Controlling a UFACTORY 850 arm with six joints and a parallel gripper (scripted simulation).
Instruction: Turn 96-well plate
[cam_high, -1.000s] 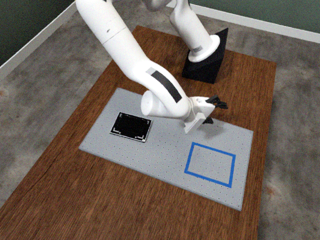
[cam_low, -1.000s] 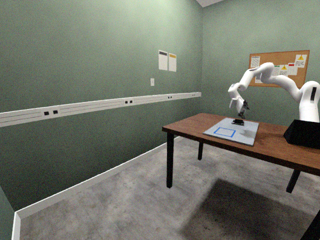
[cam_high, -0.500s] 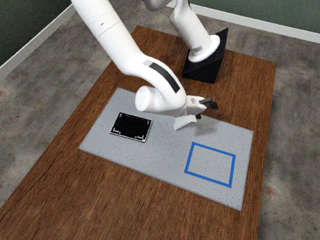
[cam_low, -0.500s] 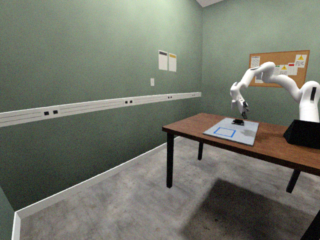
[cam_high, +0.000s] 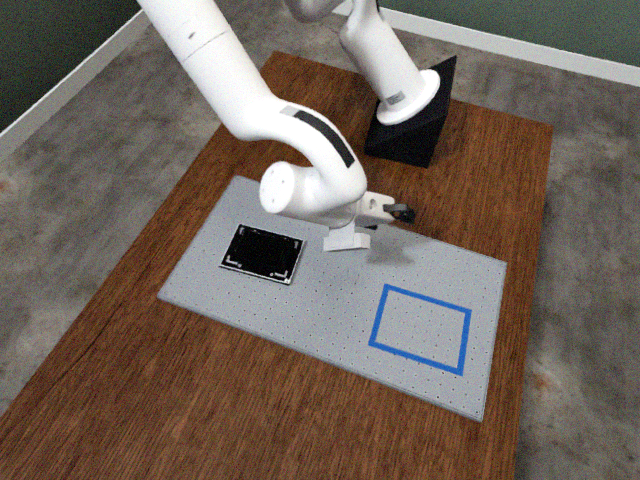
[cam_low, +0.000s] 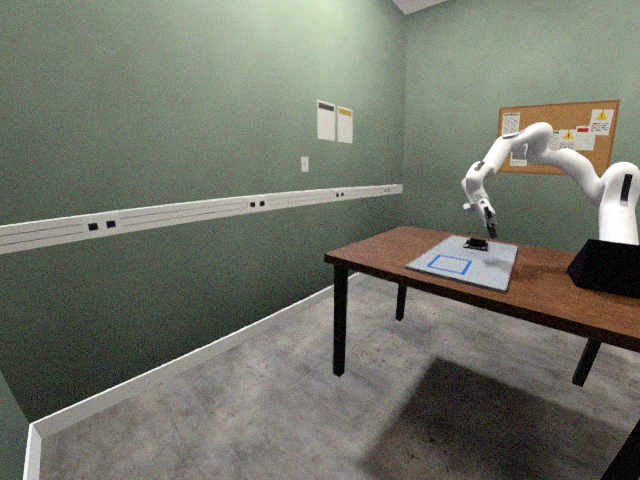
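Note:
The black 96-well plate (cam_high: 262,254) lies flat in the plate nest N1, inside white corner locators, on the left part of the grey perforated mat (cam_high: 336,294). It also shows as a small dark block in the exterior view (cam_low: 476,242). I cannot make out its cut-off corner or the A1 mark. My gripper (cam_high: 399,212) hangs above the mat's far edge, to the right of the plate and apart from it. It is open and empty, and the wrist partly hides its fingers. In the exterior view the gripper (cam_low: 489,223) is just above and beside the plate.
A blue taped rectangle (cam_high: 419,329) marks the right part of the mat. The arm's black base block (cam_high: 413,124) stands at the back of the wooden table. My forearm and wrist (cam_high: 310,186) hover over the mat's far edge behind the plate.

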